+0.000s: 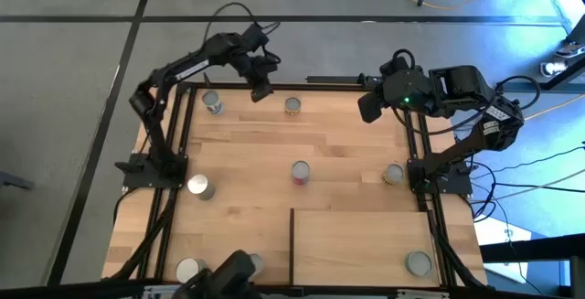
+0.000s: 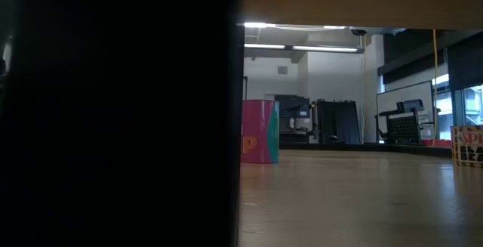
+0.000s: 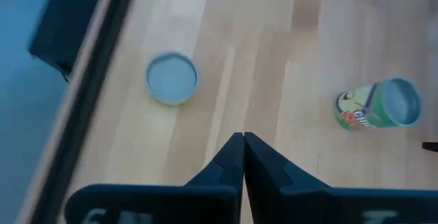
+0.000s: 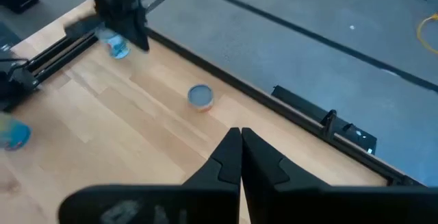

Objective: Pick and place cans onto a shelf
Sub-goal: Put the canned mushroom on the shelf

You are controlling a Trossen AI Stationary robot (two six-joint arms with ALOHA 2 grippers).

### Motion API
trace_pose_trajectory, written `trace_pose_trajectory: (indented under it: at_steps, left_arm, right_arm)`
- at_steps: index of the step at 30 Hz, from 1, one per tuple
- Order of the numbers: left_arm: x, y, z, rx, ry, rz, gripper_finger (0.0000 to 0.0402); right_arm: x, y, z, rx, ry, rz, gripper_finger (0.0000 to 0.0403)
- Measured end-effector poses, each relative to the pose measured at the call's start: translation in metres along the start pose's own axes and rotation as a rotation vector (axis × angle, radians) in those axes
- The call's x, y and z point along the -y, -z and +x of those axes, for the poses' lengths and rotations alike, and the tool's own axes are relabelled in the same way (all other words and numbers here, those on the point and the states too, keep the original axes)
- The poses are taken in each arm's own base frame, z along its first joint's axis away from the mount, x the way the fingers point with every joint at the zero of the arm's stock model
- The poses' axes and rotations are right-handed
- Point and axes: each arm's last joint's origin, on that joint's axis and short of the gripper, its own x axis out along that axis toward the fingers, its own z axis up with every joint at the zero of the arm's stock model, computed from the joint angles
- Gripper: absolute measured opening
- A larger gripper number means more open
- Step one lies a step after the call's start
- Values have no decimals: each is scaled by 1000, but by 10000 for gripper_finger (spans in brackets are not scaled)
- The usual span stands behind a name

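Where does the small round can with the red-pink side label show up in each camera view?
High view: the small round can with the red-pink side label stands mid-table.
Low view: it stands upright, centre, beside the dark block.
Left wrist view: not in it.
Right wrist view: not in it.
Shared landmark: the light wooden tabletop it stands on, seen in every view.

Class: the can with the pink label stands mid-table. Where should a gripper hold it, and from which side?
Probably grip the pink-label can across its round side wall, coming straight down from above. It stands upright, top facing up, with bare table all around, so fingers can likely straddle it freely.
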Motion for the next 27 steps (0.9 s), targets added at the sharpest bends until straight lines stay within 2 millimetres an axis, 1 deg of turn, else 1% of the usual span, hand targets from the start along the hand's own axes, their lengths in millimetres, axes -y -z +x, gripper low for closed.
trace_pose_trajectory:
  at_steps: [3,5,9,12,16,21,23,27]
  left_arm:
    - [10,-2,-20,54,10,27,1]
    - [19,-2,-33,105,65,52,1]
    - [39,1,-66,227,219,110,1]
    - [53,8,-85,234,209,167,0]
    - [65,20,-105,200,157,166,0]
    - [76,37,-130,193,146,160,0]
    - [78,41,-136,194,140,169,0]
    - [79,50,-148,208,127,169,0]
  right_arm:
    - [-7,1,7,-29,-7,-43,5]
    - [-14,0,16,-51,-16,-75,5]
    - [-34,-10,43,-70,-104,-126,5]
    - [-50,-21,69,-55,-197,-150,5]
    - [-61,-34,112,-76,-289,-168,5]
    - [-64,-34,162,-178,-289,-163,5]
    - [-65,-33,180,-205,-289,-162,5]
    - [-72,-29,218,-275,-360,-165,5]
